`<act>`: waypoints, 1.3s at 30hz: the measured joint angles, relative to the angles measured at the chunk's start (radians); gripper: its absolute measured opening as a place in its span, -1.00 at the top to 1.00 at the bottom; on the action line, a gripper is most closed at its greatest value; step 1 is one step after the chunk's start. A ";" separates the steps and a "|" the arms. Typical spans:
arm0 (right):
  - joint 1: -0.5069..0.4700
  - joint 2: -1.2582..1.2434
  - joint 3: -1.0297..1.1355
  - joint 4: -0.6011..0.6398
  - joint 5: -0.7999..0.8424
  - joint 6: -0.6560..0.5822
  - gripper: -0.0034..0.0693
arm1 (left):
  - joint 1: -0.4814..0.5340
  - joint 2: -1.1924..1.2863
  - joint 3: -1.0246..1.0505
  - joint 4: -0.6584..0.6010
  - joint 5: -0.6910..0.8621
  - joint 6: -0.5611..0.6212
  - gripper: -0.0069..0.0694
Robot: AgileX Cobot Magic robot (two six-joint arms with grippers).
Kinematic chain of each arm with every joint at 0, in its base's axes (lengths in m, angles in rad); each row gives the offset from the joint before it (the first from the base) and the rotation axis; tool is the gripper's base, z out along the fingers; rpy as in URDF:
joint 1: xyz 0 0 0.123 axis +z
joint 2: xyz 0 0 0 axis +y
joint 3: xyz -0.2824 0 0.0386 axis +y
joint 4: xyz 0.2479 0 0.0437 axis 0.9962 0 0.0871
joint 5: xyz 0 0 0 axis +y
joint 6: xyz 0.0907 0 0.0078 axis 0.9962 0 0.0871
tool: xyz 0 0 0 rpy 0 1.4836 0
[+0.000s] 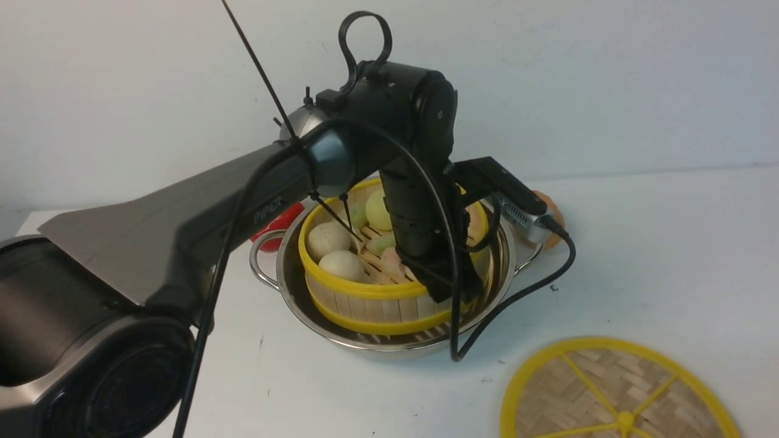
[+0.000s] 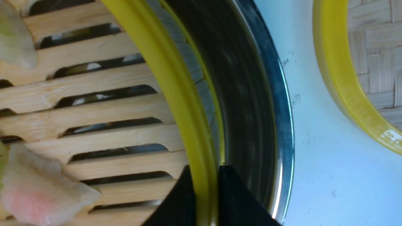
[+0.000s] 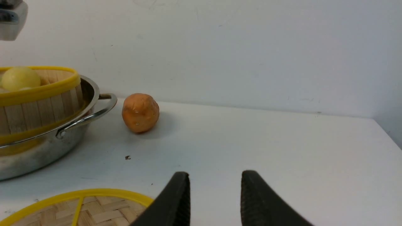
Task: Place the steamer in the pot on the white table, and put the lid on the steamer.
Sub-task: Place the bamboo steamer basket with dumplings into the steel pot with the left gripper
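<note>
With the left gripper (image 2: 204, 175) clamped on the steamer's (image 1: 365, 291) rim inside the pot (image 1: 389, 345), withdrawing unreleased could tip it and spill the buns (image 1: 328, 240); the right gripper (image 3: 215, 188) hangs open, empty, by the lid (image 1: 608, 389) near the pot.

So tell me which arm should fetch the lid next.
Right, probably. The right fingers stand open and empty just beside the lid, while the left fingers are shut on the steamer rim in the pot.
</note>
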 joint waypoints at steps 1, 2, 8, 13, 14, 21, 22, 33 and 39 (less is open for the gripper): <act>0.000 0.000 0.000 0.000 0.000 0.000 0.22 | 0.000 0.002 0.000 -0.006 -0.001 -0.003 0.69; 0.000 0.000 0.000 0.000 0.000 0.000 0.22 | 0.000 0.003 0.000 -0.013 -0.001 -0.006 0.69; 0.000 0.000 0.000 0.000 0.000 0.000 0.22 | -0.001 0.003 0.000 -0.028 -0.006 -0.021 0.48; 0.000 0.000 0.000 0.000 0.000 0.000 0.22 | -0.001 0.000 -0.001 0.018 -0.007 -0.050 -0.08; 0.000 0.000 0.000 0.000 0.000 0.000 0.22 | -0.001 0.000 -0.002 0.031 -0.008 -0.062 -0.20; 0.000 0.000 0.000 0.000 0.000 0.000 0.22 | -0.001 -0.017 -0.007 0.158 -0.009 -0.189 -0.71; 0.000 0.000 0.000 0.000 0.000 0.000 0.22 | -0.001 -0.028 -0.007 0.164 -0.009 -0.205 -0.72; 0.000 0.000 0.000 0.000 -0.001 0.000 0.22 | -0.002 -0.378 -0.008 0.133 -0.011 -0.485 -0.29; 0.000 0.000 0.000 0.000 -0.001 0.000 0.22 | -0.002 -0.537 -0.008 0.101 -0.010 -0.579 0.06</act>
